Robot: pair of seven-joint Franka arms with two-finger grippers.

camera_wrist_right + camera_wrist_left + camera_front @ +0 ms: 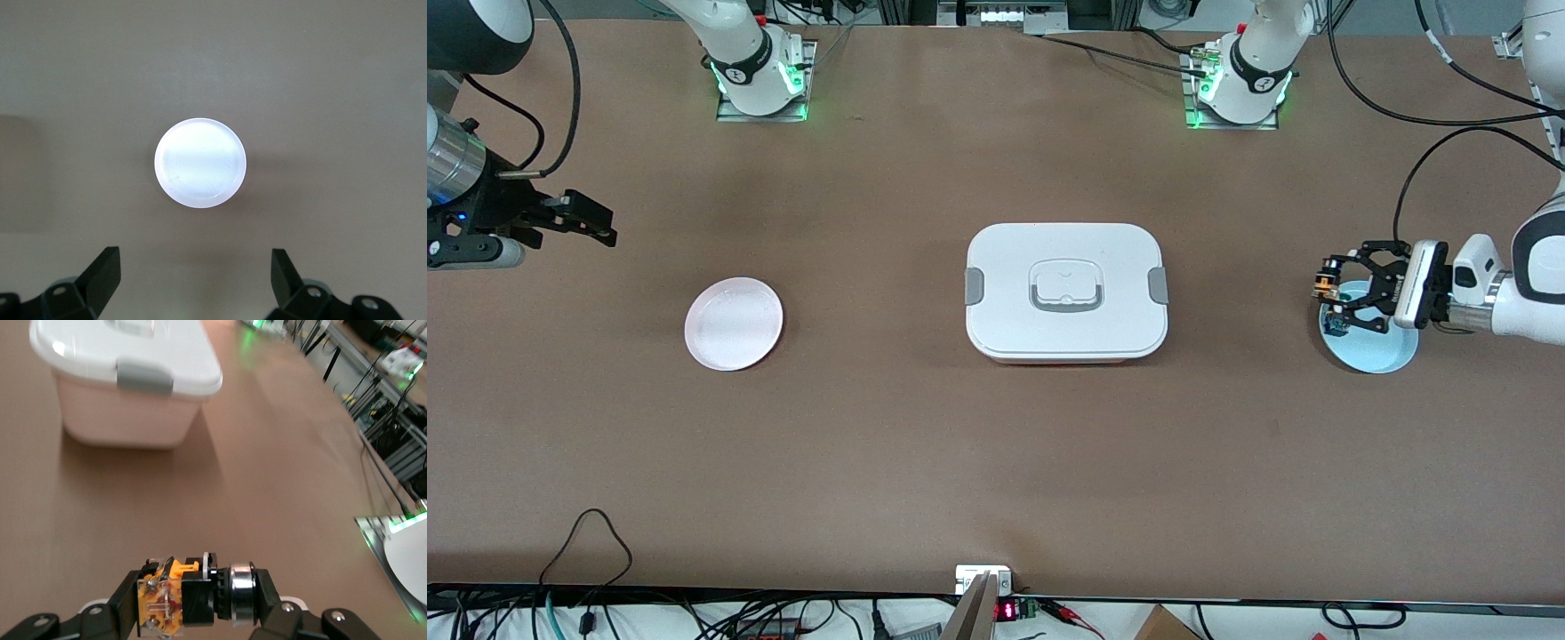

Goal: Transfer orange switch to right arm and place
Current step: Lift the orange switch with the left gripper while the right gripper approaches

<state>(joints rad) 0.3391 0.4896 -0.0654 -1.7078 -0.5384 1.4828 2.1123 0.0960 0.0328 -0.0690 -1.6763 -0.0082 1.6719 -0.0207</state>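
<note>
My left gripper (1334, 290) is shut on the orange switch (1320, 285), held in the air over the rim of a light blue plate (1383, 353) at the left arm's end of the table. In the left wrist view the orange switch (175, 601) lies crosswise between the black fingers (120, 600), orange body at one pad and silver ring at the other; the left gripper (197, 601) clamps it. My right gripper (609, 227) hovers open and empty at the right arm's end, above the table near a pink plate (734, 323). The right gripper (197, 273) looks down on that pink plate (200, 162).
A white lidded box (1065, 289) with grey latches stands mid-table, between the two plates; it also shows as the box (127, 380) ahead of the left gripper. A similar green-and-blue part (1335, 325) lies on the blue plate under the left gripper.
</note>
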